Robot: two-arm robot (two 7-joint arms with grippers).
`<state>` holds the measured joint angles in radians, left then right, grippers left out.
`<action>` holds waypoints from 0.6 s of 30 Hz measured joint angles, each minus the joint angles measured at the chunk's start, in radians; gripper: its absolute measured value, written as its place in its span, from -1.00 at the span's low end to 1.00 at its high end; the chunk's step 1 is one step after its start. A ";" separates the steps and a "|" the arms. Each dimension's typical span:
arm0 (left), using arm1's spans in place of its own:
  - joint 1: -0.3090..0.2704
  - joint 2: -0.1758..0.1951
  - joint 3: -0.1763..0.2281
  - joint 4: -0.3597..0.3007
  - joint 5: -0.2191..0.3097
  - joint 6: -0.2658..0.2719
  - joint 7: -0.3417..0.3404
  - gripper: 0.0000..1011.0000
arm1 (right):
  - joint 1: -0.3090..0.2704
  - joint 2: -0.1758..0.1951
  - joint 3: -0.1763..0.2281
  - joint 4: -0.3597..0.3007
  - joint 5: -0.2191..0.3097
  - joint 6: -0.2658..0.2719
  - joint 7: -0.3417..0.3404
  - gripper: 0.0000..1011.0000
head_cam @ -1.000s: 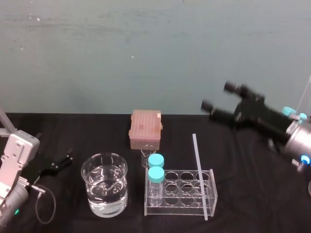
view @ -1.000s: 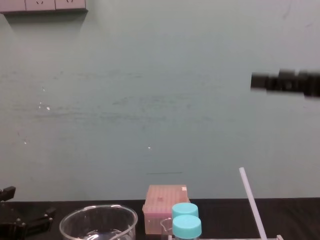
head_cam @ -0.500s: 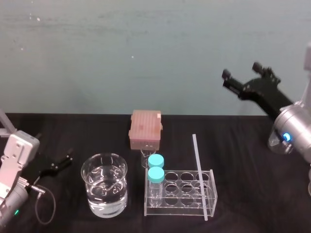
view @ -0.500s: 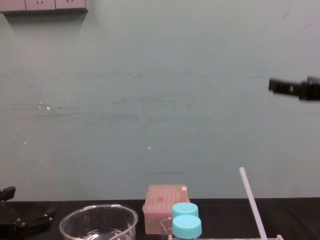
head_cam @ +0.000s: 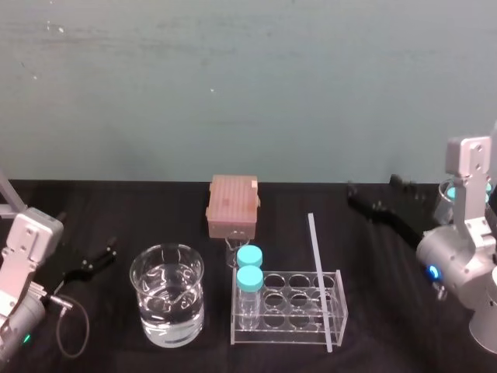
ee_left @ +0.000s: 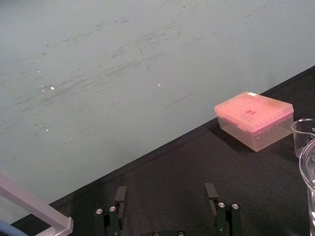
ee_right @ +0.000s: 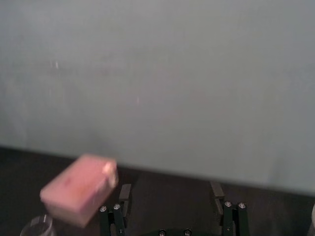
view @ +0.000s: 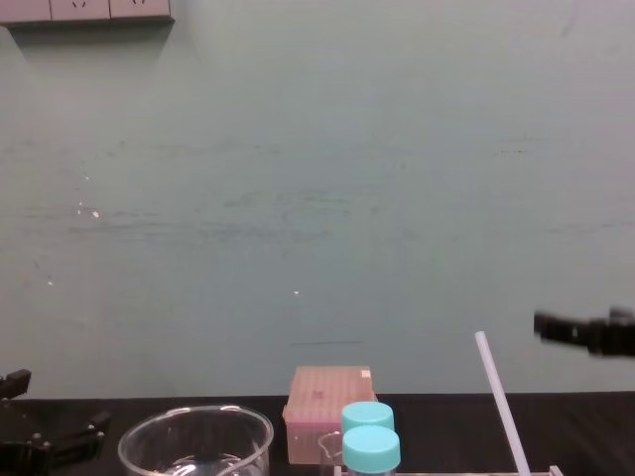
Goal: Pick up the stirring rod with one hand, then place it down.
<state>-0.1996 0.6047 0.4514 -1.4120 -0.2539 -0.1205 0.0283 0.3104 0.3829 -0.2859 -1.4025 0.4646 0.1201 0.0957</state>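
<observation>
At the right end of the clear tube rack [head_cam: 287, 339] we see the single stirring rod [head_cam: 319, 280], thin and whitish. It stands in that end of the rack, with its lower end at the front right corner. Its long axis runs close to upright but tilted. In the chest view its upper end [view: 496, 392] leans toward the rack's left, and in the head view the top points away toward the wall. It rises well above everything else in the rack.

At the rack's left end stand two blue-capped bottles, one [head_cam: 249, 278] in front of the other [head_cam: 249, 256]. Left of the rack sits one glass beaker [head_cam: 167, 305] holding clear liquid. Behind the rack's left end is one pink box [head_cam: 232, 206], with a small pale patch at a top corner that we cannot read.

Right of the rack and farther back, the right gripper [head_cam: 374, 186] hangs above the black table [head_cam: 388, 311]. Its fingers are spread and hold nothing, and it is well apart from the rod. Far left of the rack, beyond the beaker, the left gripper [head_cam: 97, 260] rests low by the table. Its fingers [ee_left: 120, 194] are also spread and grip nothing.
</observation>
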 joint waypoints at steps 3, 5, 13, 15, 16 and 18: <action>0.000 0.000 0.000 0.000 0.000 0.000 0.000 0.99 | -0.003 0.002 0.003 0.001 0.014 0.042 0.010 0.98; 0.000 0.000 0.000 0.000 0.000 0.000 0.000 0.99 | -0.003 0.002 0.003 0.001 0.013 0.037 0.010 0.98; 0.000 0.000 0.000 0.000 0.000 0.000 0.000 0.99 | -0.001 0.001 0.002 0.000 0.007 0.018 0.008 0.98; 0.000 0.000 0.000 0.000 0.000 0.000 0.000 0.99 | 0.000 0.001 0.002 0.000 0.006 0.015 0.008 0.98; 0.000 0.000 0.000 0.000 0.000 0.000 0.000 0.99 | 0.000 0.001 0.002 0.000 0.006 0.014 0.007 0.98; 0.000 0.000 0.000 0.000 0.000 0.000 0.000 0.99 | 0.001 0.001 0.001 0.000 0.005 0.011 0.007 0.98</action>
<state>-0.1995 0.6047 0.4514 -1.4120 -0.2539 -0.1206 0.0283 0.3109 0.3840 -0.2844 -1.4027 0.4699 0.1314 0.1023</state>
